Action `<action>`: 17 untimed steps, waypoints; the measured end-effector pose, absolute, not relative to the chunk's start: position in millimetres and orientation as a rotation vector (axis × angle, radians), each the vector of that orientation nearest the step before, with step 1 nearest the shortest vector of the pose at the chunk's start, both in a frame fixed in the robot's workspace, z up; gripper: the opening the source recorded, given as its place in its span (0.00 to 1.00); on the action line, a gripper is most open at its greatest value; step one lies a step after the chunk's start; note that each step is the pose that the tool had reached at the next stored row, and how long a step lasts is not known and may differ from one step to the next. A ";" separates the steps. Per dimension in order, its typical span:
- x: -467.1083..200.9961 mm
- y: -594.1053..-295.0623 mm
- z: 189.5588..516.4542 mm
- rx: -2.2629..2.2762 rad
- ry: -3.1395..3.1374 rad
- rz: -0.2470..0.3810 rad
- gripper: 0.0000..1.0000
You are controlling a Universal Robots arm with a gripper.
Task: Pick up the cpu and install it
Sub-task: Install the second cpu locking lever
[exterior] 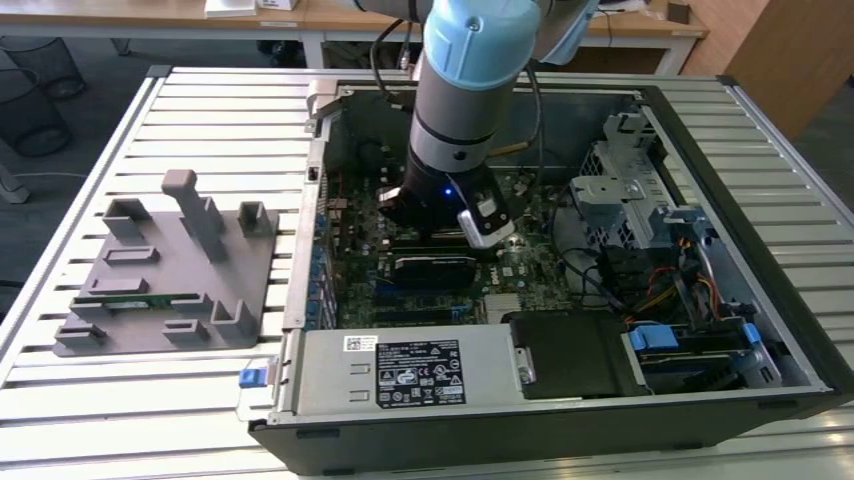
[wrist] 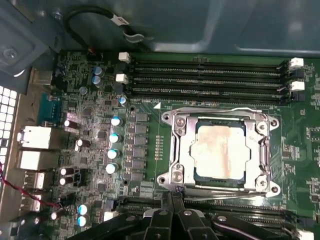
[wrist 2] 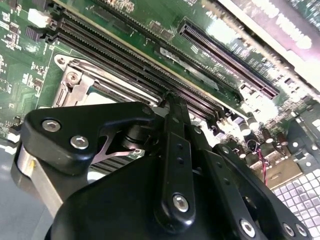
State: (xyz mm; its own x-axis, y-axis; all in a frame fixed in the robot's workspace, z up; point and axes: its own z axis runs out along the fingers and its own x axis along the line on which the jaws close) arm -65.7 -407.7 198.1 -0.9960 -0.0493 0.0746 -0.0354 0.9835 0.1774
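exterior view: arm (exterior: pixel 454 130) reaches down into the open PC case (exterior: pixel 747 200), over the motherboard.
first wrist view: cpu (wrist: pixel 220 151) already sits in the socket frame (wrist: pixel 175 150); gripper (wrist: pixel 174 204) at its edge.
second wrist view: fingers (wrist 2: pixel 175 145) look pinched together, holding nothing; I'd keep any push gentle and square.

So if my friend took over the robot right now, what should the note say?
Gripper: down inside the open computer case, at the edge of the socket. It looks empty; the fingers are shut.
The cpu: lying flat in the socket's metal frame, silver top up.
Done: the cpu appears placed.
Left: check that it is seated properly.
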 end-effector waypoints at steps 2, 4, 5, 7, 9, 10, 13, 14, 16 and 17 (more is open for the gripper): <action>-67.3 -407.8 197.4 0.066 -3.049 -0.287 0.11; -68.1 -408.0 196.6 0.066 -3.048 -0.292 0.11; -68.2 -408.0 196.1 0.067 -3.048 -0.294 0.11; -69.0 -408.1 195.5 0.067 -3.048 -0.298 0.11; -70.1 -408.2 195.5 0.067 -3.048 -0.302 0.11; -70.4 -408.1 195.5 0.067 -3.048 -0.302 0.11; -70.9 -408.2 197.8 0.067 -3.048 -0.302 0.11; -70.9 -408.2 199.3 0.067 -3.048 -0.302 0.11; -71.0 -408.4 201.1 0.067 -3.048 -0.302 0.11; -71.0 -408.9 201.2 0.067 -3.048 -0.303 0.11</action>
State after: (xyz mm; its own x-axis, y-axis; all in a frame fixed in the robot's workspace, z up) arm -71.0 -408.9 201.2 -0.9960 -0.0512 0.0734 -0.0358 0.9795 0.1984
